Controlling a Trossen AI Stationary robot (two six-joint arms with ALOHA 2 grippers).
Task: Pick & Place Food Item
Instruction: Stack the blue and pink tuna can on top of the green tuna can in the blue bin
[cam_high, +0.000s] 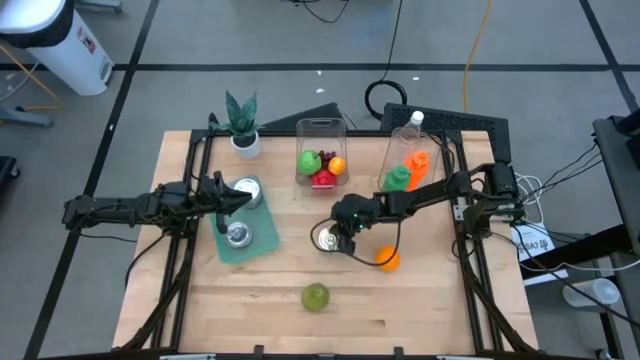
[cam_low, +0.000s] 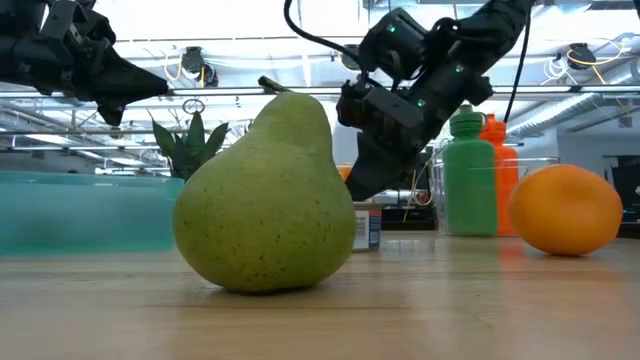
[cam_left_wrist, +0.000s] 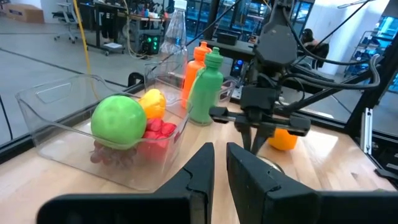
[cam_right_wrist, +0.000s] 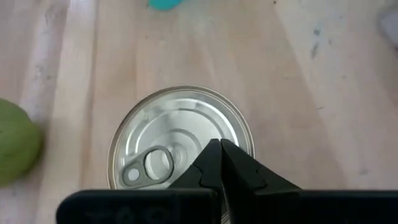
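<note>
A silver can with a pull-tab lid stands upright on the wooden table near its middle. My right gripper is shut and slants down over the lid, a little above it. A green pear rests on the table toward the near edge and fills the low view. An orange lies to the right of the can. My left gripper hangs nearly shut and level over the teal mat at the left, holding nothing.
Two more cans stand on the teal mat. At the back, a clear bin holds fruit, and a second one holds a green bottle and an orange bottle. A potted plant stands at the back left.
</note>
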